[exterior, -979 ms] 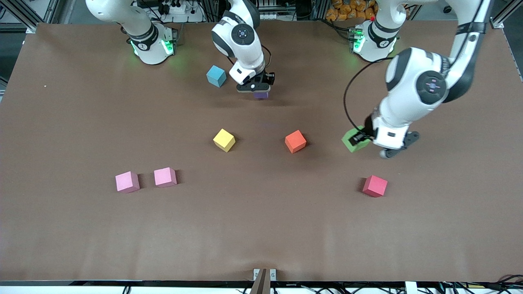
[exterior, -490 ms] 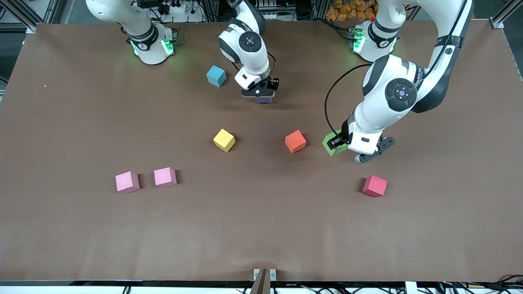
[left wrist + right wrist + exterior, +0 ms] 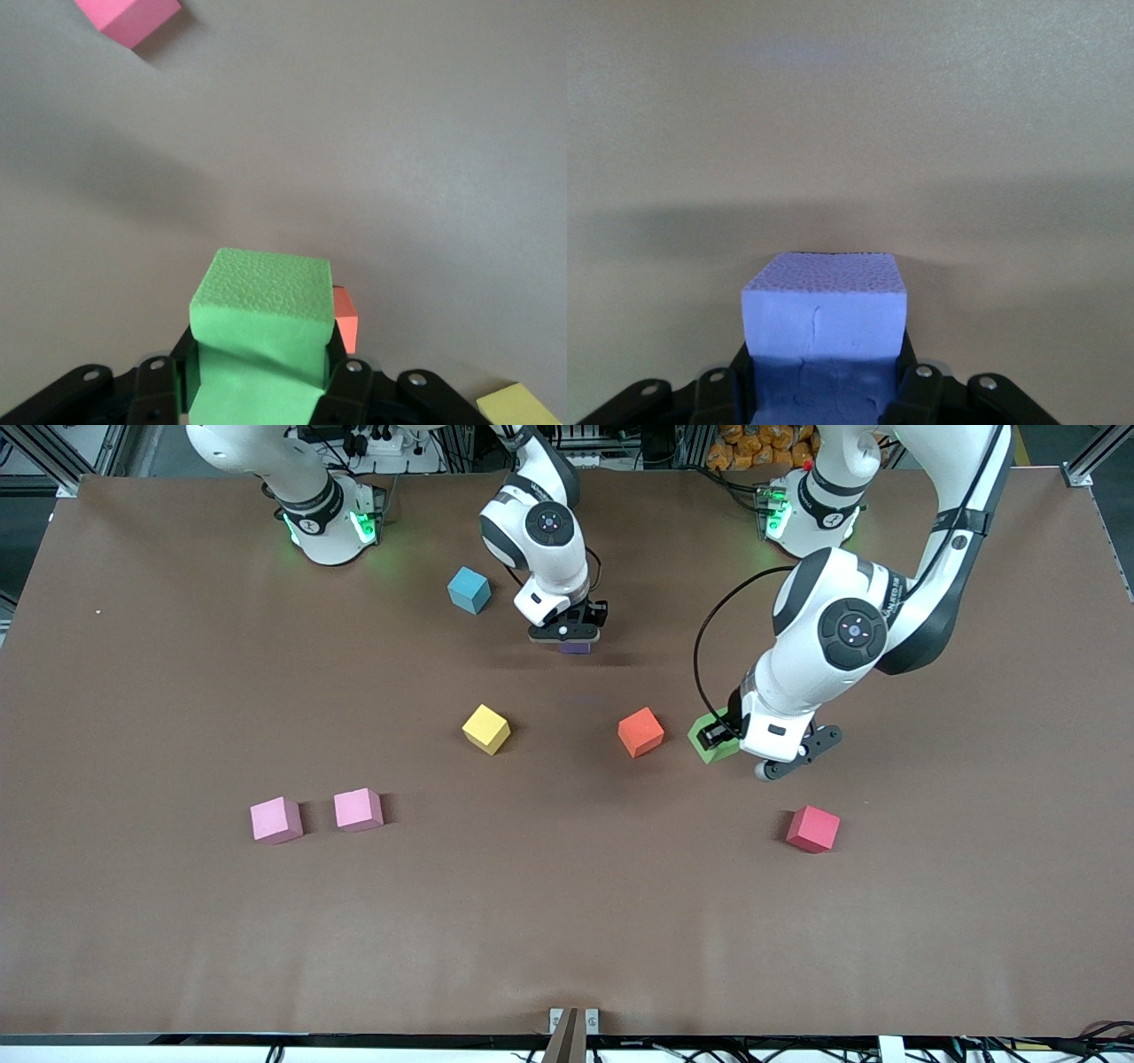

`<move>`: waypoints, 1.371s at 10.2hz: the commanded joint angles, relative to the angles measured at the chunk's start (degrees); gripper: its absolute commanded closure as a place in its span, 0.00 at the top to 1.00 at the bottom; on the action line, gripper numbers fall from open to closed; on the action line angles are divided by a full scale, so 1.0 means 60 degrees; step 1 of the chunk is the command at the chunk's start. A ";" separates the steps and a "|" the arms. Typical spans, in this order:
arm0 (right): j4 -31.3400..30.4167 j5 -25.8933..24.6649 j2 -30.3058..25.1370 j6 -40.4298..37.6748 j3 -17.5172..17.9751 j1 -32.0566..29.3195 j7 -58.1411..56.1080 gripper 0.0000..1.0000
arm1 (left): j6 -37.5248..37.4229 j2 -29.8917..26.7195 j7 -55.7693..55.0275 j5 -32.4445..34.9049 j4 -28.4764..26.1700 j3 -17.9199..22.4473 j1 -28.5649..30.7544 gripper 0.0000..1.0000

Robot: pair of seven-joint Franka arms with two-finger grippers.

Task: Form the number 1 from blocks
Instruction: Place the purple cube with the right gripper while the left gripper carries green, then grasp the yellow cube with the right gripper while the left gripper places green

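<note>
My right gripper (image 3: 571, 636) holds a purple block (image 3: 575, 646) between its fingers, low at the table near the robots' bases; the purple block (image 3: 824, 319) fills the right gripper (image 3: 824, 376). My left gripper (image 3: 722, 737) is shut on a green block (image 3: 710, 746), high over the table beside the orange block (image 3: 640, 732), toward the left arm's end. The green block (image 3: 261, 328) is squeezed in the left gripper (image 3: 257, 381). A yellow block (image 3: 485, 729) lies in line with the orange one. Two light pink blocks (image 3: 275, 819) (image 3: 358, 810) lie nearer the camera.
A blue cube (image 3: 469, 590) sits next to the right gripper, toward the right arm's end. A red cube (image 3: 812, 828) lies nearer the camera than the left gripper. The two arm bases (image 3: 328, 518) (image 3: 811, 509) stand along the table's top edge.
The left arm carried the green block toward the orange block. The right gripper shifted slightly and came lower with the purple block.
</note>
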 commanded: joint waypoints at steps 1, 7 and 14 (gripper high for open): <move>0.0183 -0.0367 0.0143 0.0002 -0.0059 0.0041 0.0199 1.00 | -0.0172 0.0136 -0.0209 -0.0037 0.0187 0.0067 -0.0361 0.55; 0.0403 -0.0352 -0.1156 -0.0741 -0.0571 -0.0483 0.0025 1.00 | -0.0172 0.1393 -0.1556 0.0109 0.1385 0.0067 -0.1724 0.55; 0.0417 -0.1098 -0.1967 -0.2225 -0.0557 -0.4962 -0.4128 1.00 | -0.0172 0.2083 -0.1992 0.0373 0.2004 0.0126 -0.2131 0.55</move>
